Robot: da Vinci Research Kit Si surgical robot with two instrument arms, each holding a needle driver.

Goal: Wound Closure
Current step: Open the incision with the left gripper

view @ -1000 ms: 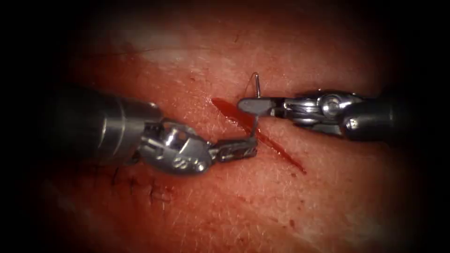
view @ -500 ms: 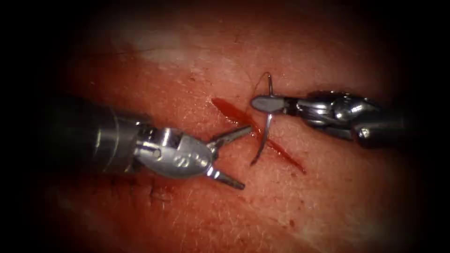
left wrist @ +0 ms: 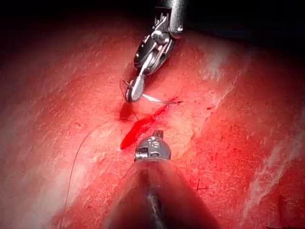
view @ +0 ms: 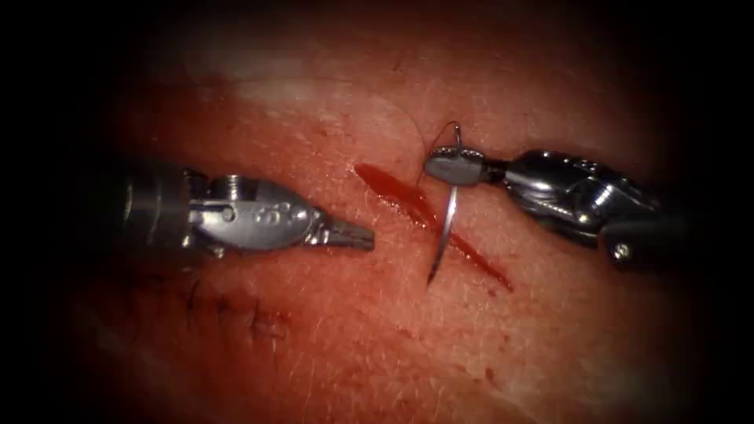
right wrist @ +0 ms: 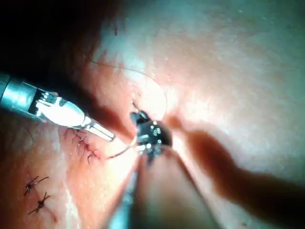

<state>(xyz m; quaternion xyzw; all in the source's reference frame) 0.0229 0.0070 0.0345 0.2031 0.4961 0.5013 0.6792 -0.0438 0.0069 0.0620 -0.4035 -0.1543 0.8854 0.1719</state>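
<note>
The right tool [view: 455, 167] reaches in from the right, its shaft slanting down and away toward the picture's edge, its jaws clamped on the needle [view: 446, 224] near the swaged end, where the thread [view: 440, 133] arcs up in a small loop. From the jaws the needle hangs over the cut [view: 428, 220], crossing it, with its point just left of the cut, low over the tissue [view: 377, 345]; whether the point touches the surface cannot be told, and the needle is not seen buried in the tissue.

The left tool [view: 357, 235] lies nearly level on the left side of the cut, pointing at it, jaws closed together and holding nothing, well short of the needle.

In the left wrist view the right tool [left wrist: 134, 93] holds the needle [left wrist: 155, 99] above the red cut [left wrist: 140, 128], and the thread [left wrist: 76, 157] trails away in a long thin curve across the tissue. In the right wrist view the left tool [right wrist: 102, 132] sits near dark earlier stitches [right wrist: 83, 145]; the needle there shows as a dark curve reaching left from the right tool's jaws
</note>
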